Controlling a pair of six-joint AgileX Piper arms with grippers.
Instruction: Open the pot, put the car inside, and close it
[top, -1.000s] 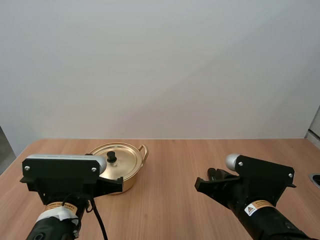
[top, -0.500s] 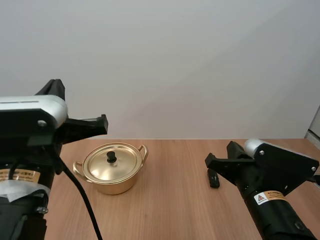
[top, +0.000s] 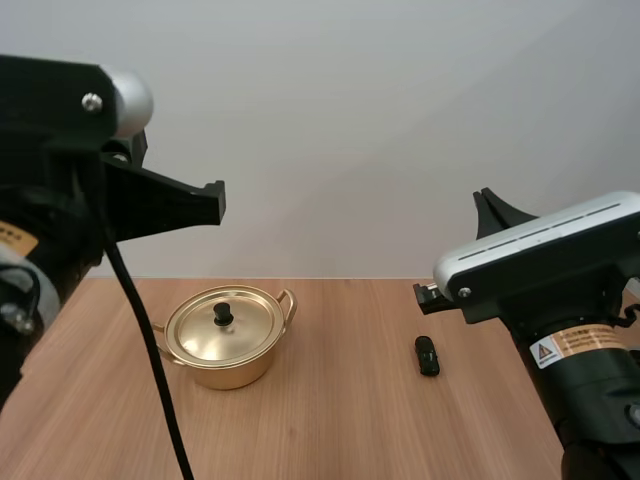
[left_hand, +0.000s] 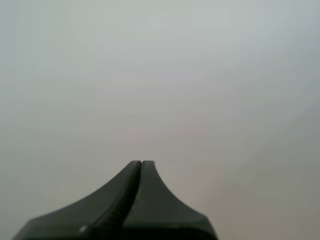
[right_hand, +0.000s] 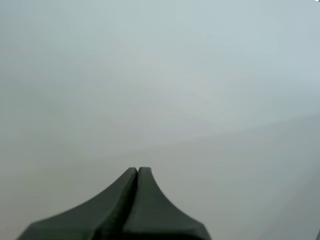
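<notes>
A gold pot (top: 225, 350) with two side handles stands on the wooden table (top: 330, 420), left of centre, its lid on with a black knob (top: 223, 314). A small black toy car (top: 427, 355) lies on the table to the right of the pot. My left gripper (top: 212, 203) is raised high above the pot, pointing forward, and its fingers lie together as one dark wedge (left_hand: 141, 163). My right gripper (top: 422, 295) is raised above and in front of the car, fingers likewise shut on nothing (right_hand: 138, 170). Both point at the plain wall.
A plain pale wall rises behind the table. Bare wood lies between the pot and the car and in front of both.
Both arms have lifted from low over the table to high above it. The car, partly hidden by the right arm a second ago, now lies in plain sight. Pot and car have not moved.
</notes>
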